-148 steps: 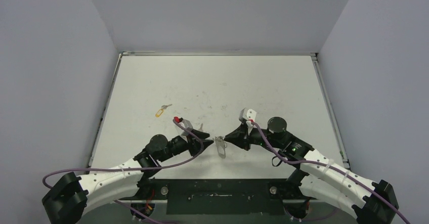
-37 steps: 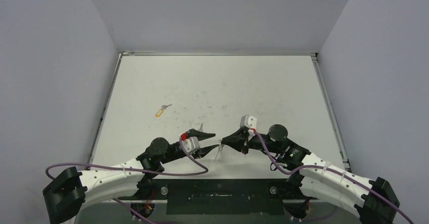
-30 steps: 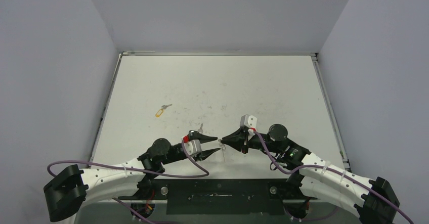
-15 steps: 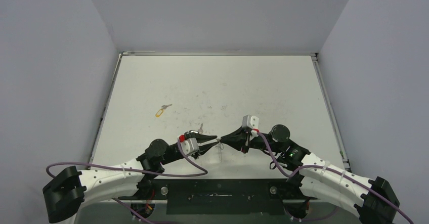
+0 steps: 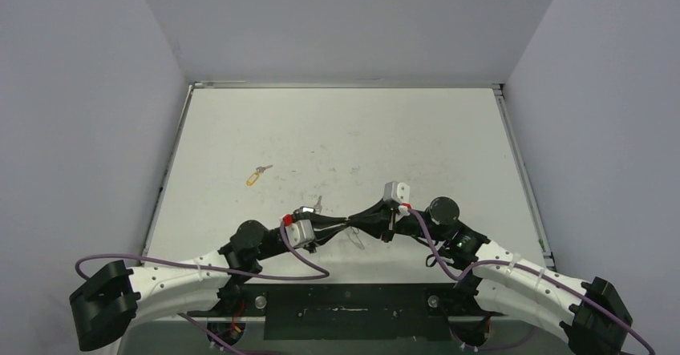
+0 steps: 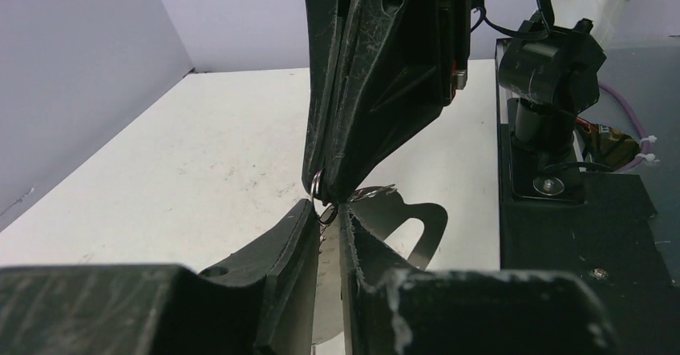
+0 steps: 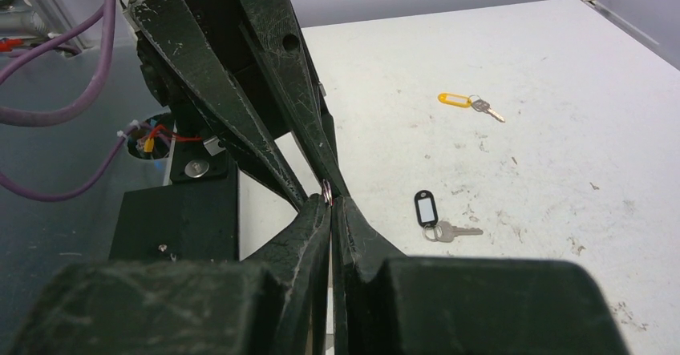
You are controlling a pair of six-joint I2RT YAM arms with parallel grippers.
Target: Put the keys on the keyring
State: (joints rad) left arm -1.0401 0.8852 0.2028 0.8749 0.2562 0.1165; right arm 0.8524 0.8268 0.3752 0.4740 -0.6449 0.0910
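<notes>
Step, readying the keyring (image 6: pixel 409 223), no key threaded; right gripper (image 7: pixel 329 199) pinching its small ring; left gripper (image 6: pixel 325 211) jaws nearly together alongside, grip unclear; yellow key (image 7: pixel 461 101), black key (image 7: pixel 429 209) on table (image 7: pixel 521 50); next, probably fetch one.

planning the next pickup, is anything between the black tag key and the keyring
Nothing visible does: the black-tag key lies alone on the table, with bare surface between it and the held keyring.
</notes>
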